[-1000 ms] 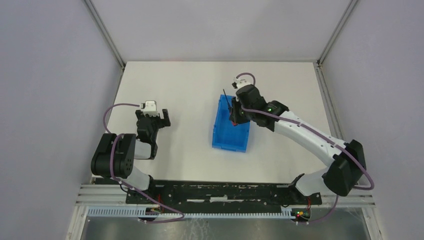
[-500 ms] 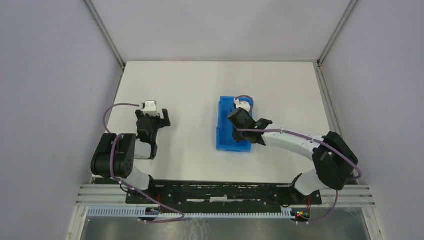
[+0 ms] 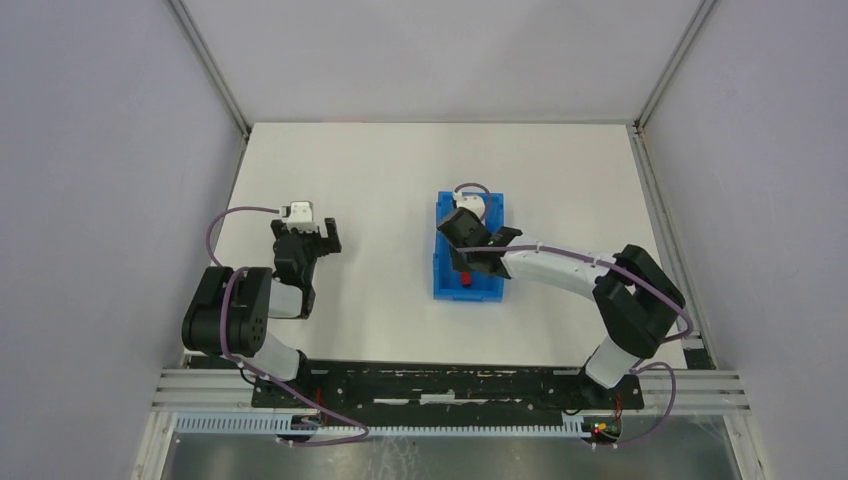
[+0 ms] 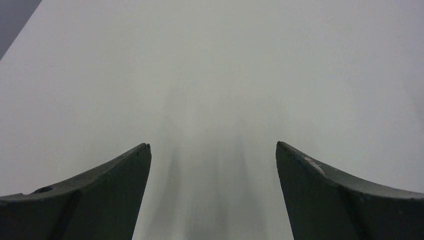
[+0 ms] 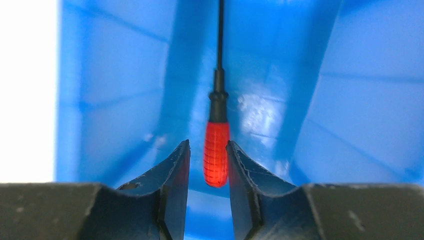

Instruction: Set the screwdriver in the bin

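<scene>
The blue bin (image 3: 441, 272) sits mid-table, and my right gripper (image 3: 466, 266) reaches down into it. In the right wrist view the screwdriver (image 5: 216, 154) lies inside the bin (image 5: 115, 100), its red handle between my fingertips and its black shaft pointing away. The right gripper (image 5: 208, 147) is open a little. Blue shows between the left finger and the handle, while the right finger sits right against it. From above, only a bit of the red handle (image 3: 465, 283) shows below the gripper. My left gripper (image 3: 306, 235) rests open over bare table at the left, empty (image 4: 212, 146).
The white table (image 3: 360, 180) is bounded by grey walls at the back and on both sides. The right arm's forearm (image 3: 560, 268) stretches across the table from the right, over the bin's near right corner. The bin's walls (image 5: 350, 90) stand close on both sides of the right gripper.
The right arm swung the screwdriver from above the bin's far end down into the bin. Its jaws have parted slightly around the handle. The left arm has not moved.
</scene>
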Controlling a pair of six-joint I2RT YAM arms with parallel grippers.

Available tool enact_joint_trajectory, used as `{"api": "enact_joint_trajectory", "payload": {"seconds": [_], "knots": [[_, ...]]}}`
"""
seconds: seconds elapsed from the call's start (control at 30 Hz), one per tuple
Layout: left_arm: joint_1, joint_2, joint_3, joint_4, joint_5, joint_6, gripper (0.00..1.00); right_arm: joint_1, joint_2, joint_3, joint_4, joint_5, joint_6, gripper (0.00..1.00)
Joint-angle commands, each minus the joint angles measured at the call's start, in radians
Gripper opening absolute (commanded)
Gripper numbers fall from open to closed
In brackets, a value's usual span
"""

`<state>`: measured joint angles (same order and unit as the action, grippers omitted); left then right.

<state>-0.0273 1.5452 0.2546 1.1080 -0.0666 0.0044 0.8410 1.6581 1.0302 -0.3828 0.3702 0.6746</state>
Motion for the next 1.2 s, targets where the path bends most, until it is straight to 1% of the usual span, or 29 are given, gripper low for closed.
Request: {"api": "enact_joint_trajectory", "payload": {"seconds": [0.0, 0.17, 0.27, 0.3, 0.33, 0.4, 0.43, 0.5, 0.67, 0.73, 0.8, 0.87, 1.03, 1.1, 1.17], "knots": [[0.007, -0.017, 0.003, 0.032, 0.014, -0.029, 1.00, 0.028, -0.045, 0.127, -0.030, 0.065, -0.024, 0.39], [0.007, -0.016, 0.003, 0.032, 0.013, -0.029, 1.00, 0.037, -0.156, 0.193, -0.082, 0.088, -0.069, 0.40], [0.007, -0.017, 0.003, 0.032, 0.013, -0.029, 1.00, 0.034, -0.265, 0.224, -0.109, 0.098, -0.145, 0.47], [0.007, -0.017, 0.003, 0.032, 0.014, -0.029, 1.00, 0.035, -0.311, 0.225, -0.115, 0.105, -0.178, 0.52], [0.007, -0.017, 0.003, 0.032, 0.014, -0.029, 1.00, 0.033, -0.350, 0.223, -0.122, 0.119, -0.211, 0.60], [0.007, -0.017, 0.003, 0.032, 0.013, -0.029, 1.00, 0.022, -0.438, 0.210, -0.150, 0.180, -0.291, 0.83], [0.007, -0.017, 0.003, 0.032, 0.015, -0.029, 1.00, 0.012, -0.489, 0.188, -0.162, 0.232, -0.314, 0.97], [0.007, -0.017, 0.003, 0.032, 0.014, -0.028, 1.00, -0.034, -0.586, 0.122, -0.177, 0.304, -0.359, 0.98], [0.007, -0.017, 0.003, 0.032, 0.014, -0.029, 1.00, -0.216, -0.844, -0.114, -0.118, 0.323, -0.450, 0.98], [0.007, -0.017, 0.003, 0.032, 0.014, -0.029, 1.00, -0.241, -0.941, -0.212, -0.074, 0.328, -0.468, 0.98], [0.007, -0.017, 0.003, 0.033, 0.014, -0.029, 1.00, -0.246, -1.004, -0.306, -0.060, 0.342, -0.463, 0.98], [0.007, -0.017, 0.003, 0.032, 0.014, -0.029, 1.00, -0.246, -1.039, -0.374, -0.073, 0.355, -0.428, 0.98], [0.007, -0.017, 0.003, 0.032, 0.013, -0.029, 1.00, -0.247, -1.068, -0.535, -0.031, 0.293, -0.355, 0.98], [0.007, -0.018, 0.003, 0.032, 0.014, -0.029, 1.00, -0.247, -1.068, -0.570, 0.002, 0.287, -0.354, 0.98], [0.007, -0.017, 0.003, 0.032, 0.014, -0.029, 1.00, -0.248, -1.077, -0.596, 0.048, 0.257, -0.391, 0.98]]}}
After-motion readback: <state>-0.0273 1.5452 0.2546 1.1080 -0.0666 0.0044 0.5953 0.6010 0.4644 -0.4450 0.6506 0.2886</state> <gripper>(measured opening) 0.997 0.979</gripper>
